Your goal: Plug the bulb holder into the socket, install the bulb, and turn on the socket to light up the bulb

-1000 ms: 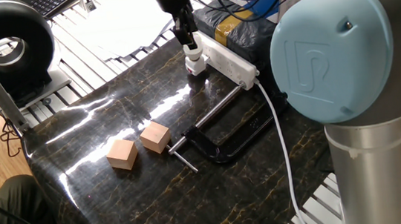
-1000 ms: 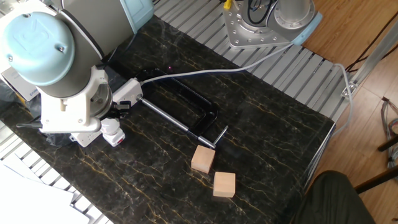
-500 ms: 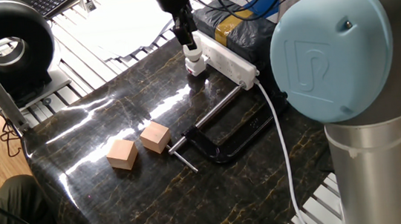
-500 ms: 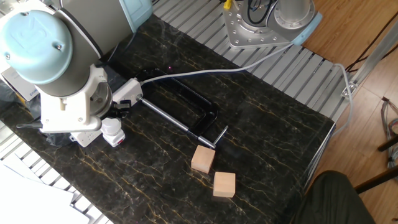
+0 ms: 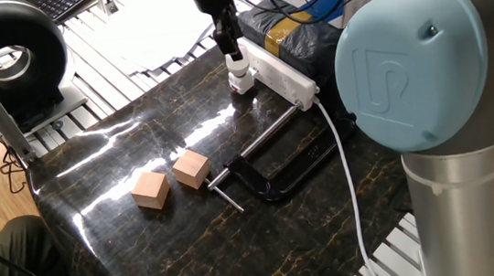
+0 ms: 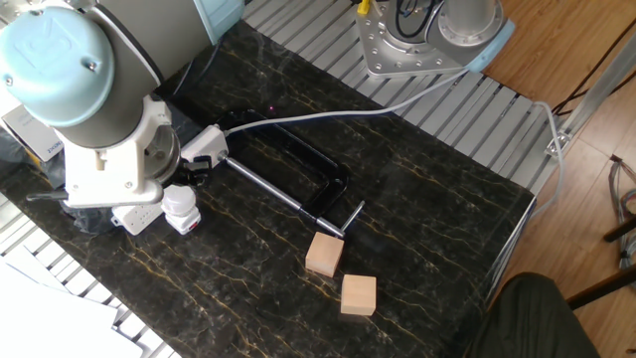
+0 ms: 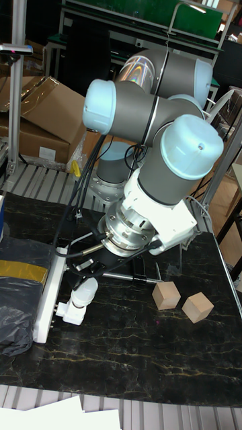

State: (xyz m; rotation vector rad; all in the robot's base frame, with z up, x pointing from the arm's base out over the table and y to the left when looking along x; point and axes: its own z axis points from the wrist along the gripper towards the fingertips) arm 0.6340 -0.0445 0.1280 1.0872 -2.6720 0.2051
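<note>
One gripper [image 5: 233,55] open above bulb [image 7: 85,293] seated in bulb holder [image 5: 241,82] at socket [image 5: 282,73] end near table edge; rotate squarely about thread axis, avoid cross-threading

A dark marbled tabletop [image 5: 148,249] over wooden floor [image 6: 586,60], cardboard boxes [image 7: 37,117] stacked behind.

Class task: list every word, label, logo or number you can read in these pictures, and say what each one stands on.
"UR": a raised logo, stylised, on the arm's blue joint cap.
White label on the black round device: too small to read.
No other text can be read.
</note>
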